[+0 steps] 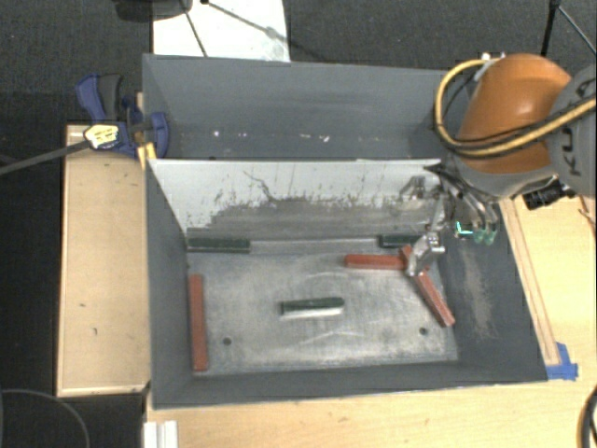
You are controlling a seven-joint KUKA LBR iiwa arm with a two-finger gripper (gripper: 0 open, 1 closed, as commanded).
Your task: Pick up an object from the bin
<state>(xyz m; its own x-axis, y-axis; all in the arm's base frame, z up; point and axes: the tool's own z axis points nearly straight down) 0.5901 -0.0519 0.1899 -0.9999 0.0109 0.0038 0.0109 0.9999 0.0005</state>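
The gripper (423, 256) hangs at the right of the bin (280, 110), where two bars meet: the level red bar (373, 261) runs left from it, the slanted red bar (435, 301) near-right (open or closed, one cannot tell).

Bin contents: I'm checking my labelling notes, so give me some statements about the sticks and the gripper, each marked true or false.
1. An upright-lying red stick runs along the left wall of the bin. True.
2. The gripper is at the bin's left side. False: it is at the right side, near a level red stick and a slanted red stick.
3. A dark stick lies alone near the middle of the floor. True.
4. The bin holds a heap of balls. False: a few separate sticks lie in it.
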